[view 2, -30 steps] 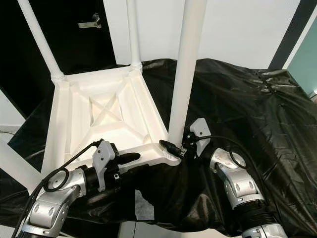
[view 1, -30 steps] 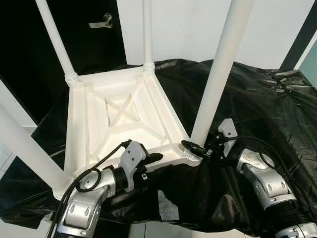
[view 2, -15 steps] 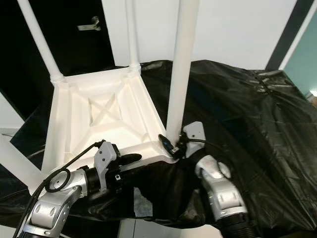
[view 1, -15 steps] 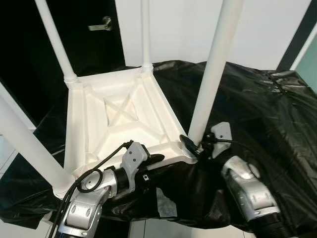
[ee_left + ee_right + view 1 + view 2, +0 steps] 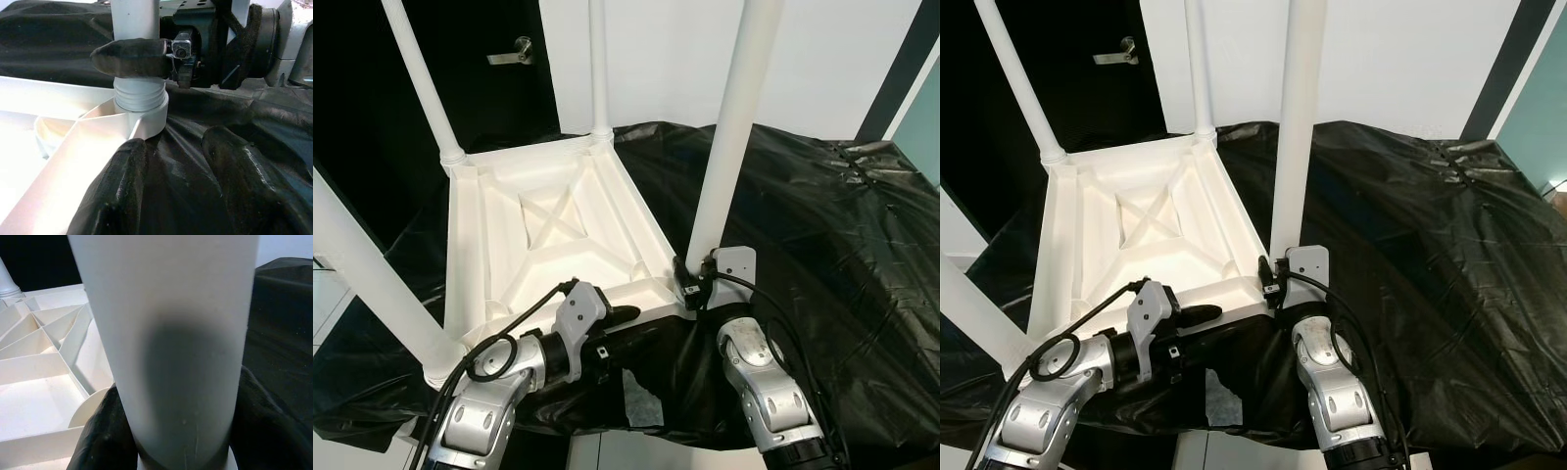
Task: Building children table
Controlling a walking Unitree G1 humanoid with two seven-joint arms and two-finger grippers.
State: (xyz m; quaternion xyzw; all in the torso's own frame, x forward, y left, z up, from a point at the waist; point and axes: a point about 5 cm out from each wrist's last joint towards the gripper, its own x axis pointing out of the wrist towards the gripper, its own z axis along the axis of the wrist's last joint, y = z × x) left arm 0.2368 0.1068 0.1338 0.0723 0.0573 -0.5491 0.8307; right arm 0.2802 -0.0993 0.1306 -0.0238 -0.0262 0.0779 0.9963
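Screwing the last leg into the upturned table

Nearest, the left gripper (image 5: 625,313) braces the near rim of the upside-down white plastic children's tabletop (image 5: 548,235), fingers apart beside the edge. Just beyond, the right gripper (image 5: 132,56) is clamped round the base of the white cylindrical leg (image 5: 729,127), whose thread still shows above the corner socket (image 5: 142,117). Farther back, three legs stand fitted, the tabletop lying on the crinkled black plastic sheet (image 5: 822,215). Next, probably another twist to seat it.

R gripper (image 5: 690,282) jaws clamped — L gripper (image 5: 625,313) jaws apart, both arms fwd.
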